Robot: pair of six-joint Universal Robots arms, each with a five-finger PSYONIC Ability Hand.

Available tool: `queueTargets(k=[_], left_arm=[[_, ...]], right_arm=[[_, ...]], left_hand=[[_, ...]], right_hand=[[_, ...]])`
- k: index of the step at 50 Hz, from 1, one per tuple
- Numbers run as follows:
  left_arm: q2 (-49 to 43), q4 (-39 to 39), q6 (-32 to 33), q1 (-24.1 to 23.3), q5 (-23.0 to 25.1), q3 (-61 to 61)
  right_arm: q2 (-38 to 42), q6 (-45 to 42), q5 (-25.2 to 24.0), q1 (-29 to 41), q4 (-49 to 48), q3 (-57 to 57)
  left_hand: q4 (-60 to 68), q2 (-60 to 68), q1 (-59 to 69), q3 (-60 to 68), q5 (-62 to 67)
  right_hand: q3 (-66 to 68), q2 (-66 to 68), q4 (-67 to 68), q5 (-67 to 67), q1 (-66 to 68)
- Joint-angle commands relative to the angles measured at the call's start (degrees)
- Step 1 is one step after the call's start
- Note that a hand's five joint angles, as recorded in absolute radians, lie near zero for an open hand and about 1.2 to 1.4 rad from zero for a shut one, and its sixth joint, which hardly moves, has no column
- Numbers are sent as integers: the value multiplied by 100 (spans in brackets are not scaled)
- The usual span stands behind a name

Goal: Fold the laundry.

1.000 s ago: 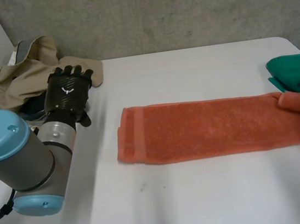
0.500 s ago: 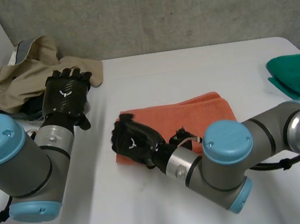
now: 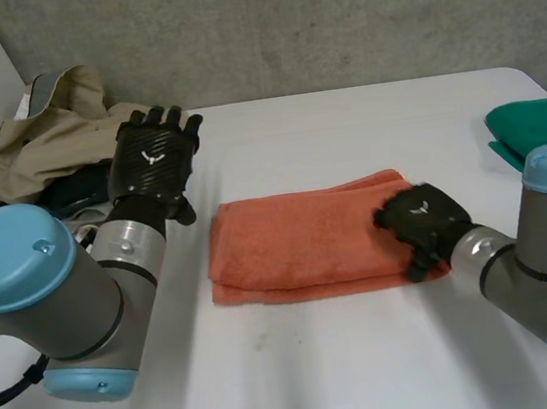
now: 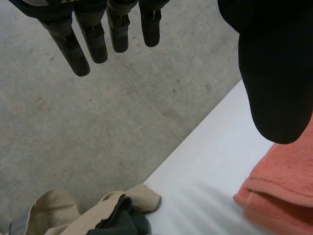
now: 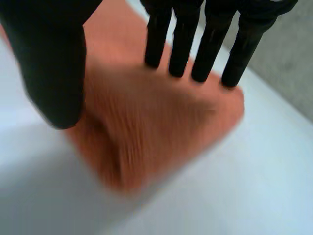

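Note:
An orange towel [image 3: 299, 241] lies folded in half in the middle of the white table [image 3: 375, 363], its doubled layers showing at the left end. My right hand [image 3: 423, 225] is moving fast at the towel's right end, over the fold. In the right wrist view its fingers [image 5: 205, 44] are straight and the thumb stands apart above the towel [image 5: 161, 122], holding nothing. My left hand [image 3: 152, 165] is raised over the table just left of the towel, fingers [image 4: 93, 39] straight and spread, empty. A corner of the towel [image 4: 283, 196] lies below its thumb.
A heap of beige clothes [image 3: 52, 133] with a dark garment lies at the back left corner, just behind my left hand, also seen as the beige heap [image 4: 63, 215]. A folded green cloth [image 3: 541, 129] sits at the right edge. A concrete wall runs behind the table.
The towel lay stretched out long; the right hand brought its right end over to the left, folding it in half, then let go and drew back to the fold. The left hand shifted slightly right.

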Motion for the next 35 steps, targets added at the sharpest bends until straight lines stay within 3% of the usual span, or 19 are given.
queueTargets(k=[1,7,12,18,21,24,25,27,28,31,35], left_arm=[[-65,-21,0,-87,-16,11],[-12,-39,0,-78,-16,-7],[110,-47,0,-69,-34,-51],[243,-56,-8,-16,-42,-209],[251,-65,-8,1,-42,-288],[260,-56,-8,10,-42,-341],[269,-65,-8,1,-42,-341],[269,-56,-8,-16,-34,-341],[260,-56,-8,-16,-34,-341],[260,-39,-26,-51,-34,-244],[251,-56,-166,-165,-60,10]], right_arm=[[109,-969,714,-553,-56,80],[-233,-1443,821,-458,-531,-87],[-454,-2147,698,385,-987,-350],[3,-2560,-136,1896,-1735,-307],[353,-2849,-540,2345,-1762,-141],[618,-3052,-629,2417,-1735,-105],[706,-3096,-586,2417,-1735,-96],[672,-3053,-559,2408,-1727,-44],[584,-2948,-541,2408,-1735,9],[330,-2597,-533,2347,-1727,80],[-514,-1307,-533,1890,-1709,317]], left_hand=[[-165,-160,-107,-192,-276],[-165,-160,-107,-192,-276],[-165,-160,-107,-192,-276],[-165,-160,-107,-192,-276],[-165,-160,-107,-192,-276],[-165,-160,-107,-192,-276],[-165,-160,-107,-192,-276],[-165,-160,-107,-192,-276],[-165,-160,-107,-192,-276],[-165,-160,-107,-192,-276],[-165,-160,-107,-192,-276]], right_hand=[[4537,4532,4541,4514,4417],[4537,4532,4541,4514,4417],[4537,4532,4541,4514,4417],[4537,4532,4541,4514,4417],[4537,4532,4541,4514,4417],[4537,4532,4541,4514,4417],[3727,3722,3731,3704,3607],[540,535,545,517,420],[-2463,-2468,-2459,-2486,-2583],[-2463,-2468,-2459,-2486,-2583],[-2463,-2468,-2459,-2486,-2583]])
